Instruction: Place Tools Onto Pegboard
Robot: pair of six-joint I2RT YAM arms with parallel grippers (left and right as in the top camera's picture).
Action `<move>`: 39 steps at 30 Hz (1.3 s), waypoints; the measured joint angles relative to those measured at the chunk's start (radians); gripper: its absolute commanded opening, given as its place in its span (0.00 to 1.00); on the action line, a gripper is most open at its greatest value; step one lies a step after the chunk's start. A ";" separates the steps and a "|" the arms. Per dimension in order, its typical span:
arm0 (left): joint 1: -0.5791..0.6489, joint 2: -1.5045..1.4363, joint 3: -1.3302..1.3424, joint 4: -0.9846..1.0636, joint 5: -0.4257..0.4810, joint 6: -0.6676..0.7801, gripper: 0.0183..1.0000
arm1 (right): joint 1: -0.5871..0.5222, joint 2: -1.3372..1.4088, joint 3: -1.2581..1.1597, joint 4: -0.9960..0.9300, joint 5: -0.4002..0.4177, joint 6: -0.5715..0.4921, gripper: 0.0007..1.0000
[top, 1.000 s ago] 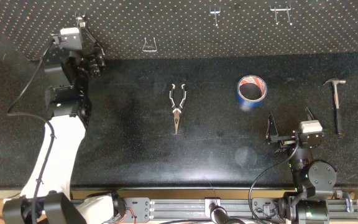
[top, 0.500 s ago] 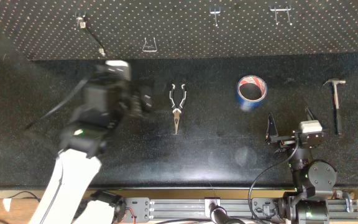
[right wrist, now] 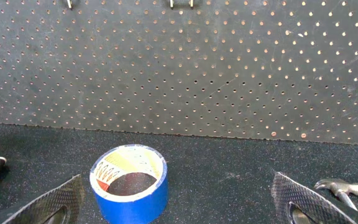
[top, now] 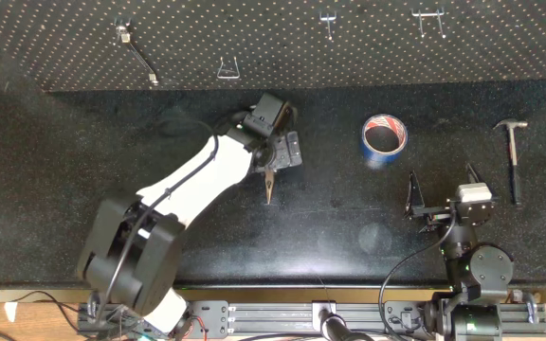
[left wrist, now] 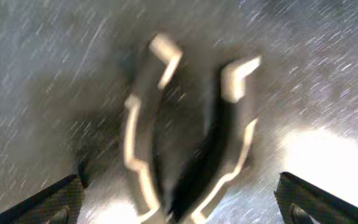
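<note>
Left arm stands at the left and reaches across toward the middle of the surface (top: 339, 237). Left end effector (top: 281, 152) sits over the handle end of the pliers (left wrist: 137, 134). Its fingers are apart, one on either side of the two handles with a gap on each flank. Cannot tell whether the fingertips touch the surface. The pliers lie flat, handles toward the pegboard (right wrist: 229, 74), with the nose poking out from under the end effector toward the arm bases.

Right arm is folded near its base at the right. Right end effector (top: 441, 184) is spread wide with nothing between its fingers, facing the pegboard.

Blue tape roll (right wrist: 129, 202) stands on its flat side with the hole up, on the surface right of the pliers and well apart from them. It sits in front of the right end effector. Hammer (top: 513, 166) lies flat at the far right, head toward the pegboard and handle toward the bases, beside the right arm but not touching it.

The pegboard runs along the back edge of the surface. A thin dark tool (top: 140, 55) hangs at a slant from a peg at its left. A triangular wire hook (top: 227, 68) sits low near the middle. A single hook (top: 328, 19) and a double hook (top: 428, 19) sit further right and carry nothing.
</note>
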 measured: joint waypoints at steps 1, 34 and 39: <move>0.000 0.019 0.024 0.003 -0.001 0.010 1.00 | 0.000 0.000 0.000 0.000 0.000 0.000 0.98; 0.000 0.116 0.113 -0.030 -0.068 0.194 0.50 | 0.000 0.000 0.000 0.000 0.000 0.000 0.98; 0.000 0.117 0.114 -0.031 -0.068 0.194 0.44 | 0.000 0.000 0.000 0.000 0.000 0.000 0.98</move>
